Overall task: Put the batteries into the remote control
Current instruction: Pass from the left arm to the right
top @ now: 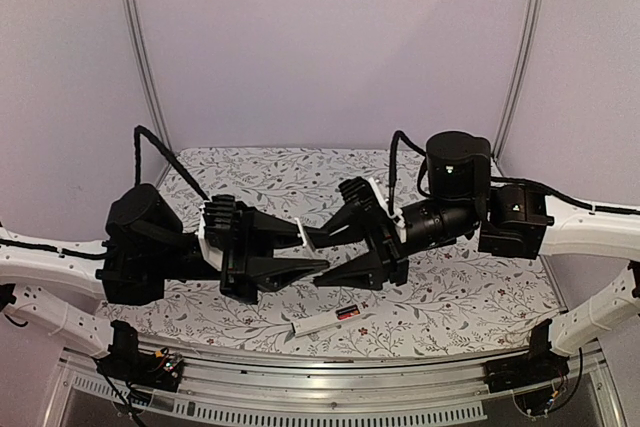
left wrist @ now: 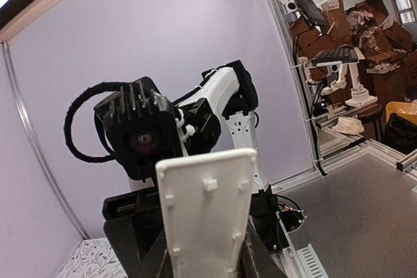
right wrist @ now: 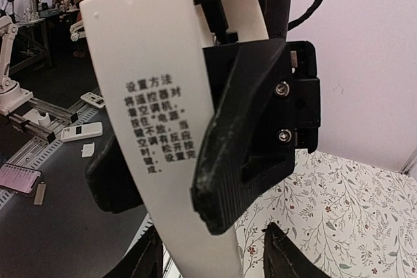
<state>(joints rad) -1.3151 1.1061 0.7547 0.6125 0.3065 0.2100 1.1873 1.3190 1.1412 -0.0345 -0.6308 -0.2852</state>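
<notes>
My left gripper is shut on a thin white cover plate and holds it upright above the table, its inner clips facing the left wrist camera. The plate's printed side faces the right wrist camera. My right gripper meets the left gripper in mid-air. Its jaws straddle the plate's end, and a gap shows beside one finger. The remote control, a slim white bar, lies near the table's front edge. Red and dark batteries sit at its right end.
A floral cloth covers the table, with plain walls behind it and at both sides. A metal rail runs along the near edge between the arm bases. Both forearms are held high over the middle of the table.
</notes>
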